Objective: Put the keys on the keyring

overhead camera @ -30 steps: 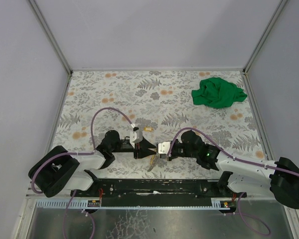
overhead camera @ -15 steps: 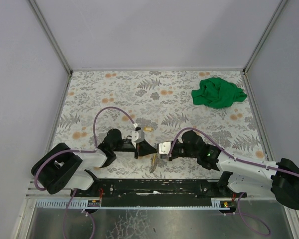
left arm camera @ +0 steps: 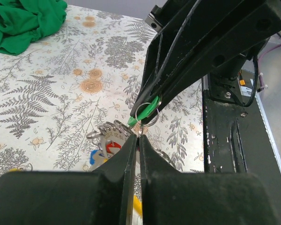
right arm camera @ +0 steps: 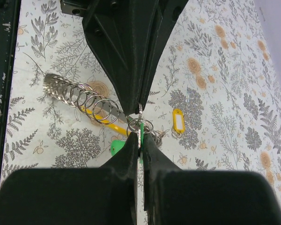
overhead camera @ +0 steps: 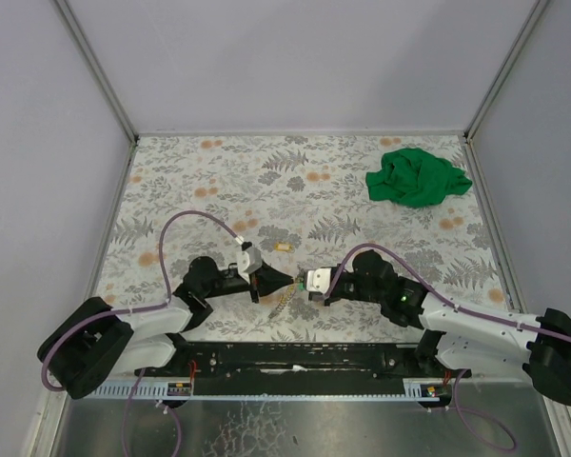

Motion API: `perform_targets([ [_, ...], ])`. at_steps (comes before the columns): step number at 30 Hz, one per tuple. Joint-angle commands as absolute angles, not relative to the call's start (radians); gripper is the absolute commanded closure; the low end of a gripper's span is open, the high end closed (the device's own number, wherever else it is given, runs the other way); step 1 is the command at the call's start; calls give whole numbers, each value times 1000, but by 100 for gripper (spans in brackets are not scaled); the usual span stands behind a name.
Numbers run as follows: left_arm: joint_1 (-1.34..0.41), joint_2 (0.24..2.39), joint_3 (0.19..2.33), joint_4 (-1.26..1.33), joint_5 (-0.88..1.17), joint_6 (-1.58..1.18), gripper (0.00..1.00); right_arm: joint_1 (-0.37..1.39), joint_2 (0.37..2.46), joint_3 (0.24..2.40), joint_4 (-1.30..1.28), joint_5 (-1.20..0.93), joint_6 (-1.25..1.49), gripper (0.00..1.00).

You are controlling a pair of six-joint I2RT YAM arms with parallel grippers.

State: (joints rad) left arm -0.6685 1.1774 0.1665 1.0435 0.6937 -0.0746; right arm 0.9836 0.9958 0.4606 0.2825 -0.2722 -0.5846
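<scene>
Keyring (left arm camera: 113, 137): silvery wire loops fanned into a coil, red, blue and yellow tags attached; hangs in the air between the two arms, near the front edge.
Green-tagged key (left arm camera: 149, 107): small ring and bright green tag, raised just above the keyring.
Yellow-tagged key (right arm camera: 178, 120): flat on the desk, just beyond.
Left end effector (left arm camera: 138, 140): raised, pointing right, jaws pressed together at the keyring's edge; whether wire is pinched cannot be told.
Right end effector (right arm camera: 139, 140): pointing left, tip to tip with the other, clamped on the green-tagged key.
Change: left arm's elbow now lower and further left; left jaws have closed.
Green cloth (overhead camera: 417, 176): far right, well apart.
</scene>
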Motion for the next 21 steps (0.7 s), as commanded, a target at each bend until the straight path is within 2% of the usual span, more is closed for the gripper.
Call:
perform_targets([
  [1,-660,1133,127,1104,593,-121,100,982,998,462,299,-239,-554,100],
  [21,-663,989,-4,1206,384,-259,100,983,1193,520,303,-283,-435,100],
])
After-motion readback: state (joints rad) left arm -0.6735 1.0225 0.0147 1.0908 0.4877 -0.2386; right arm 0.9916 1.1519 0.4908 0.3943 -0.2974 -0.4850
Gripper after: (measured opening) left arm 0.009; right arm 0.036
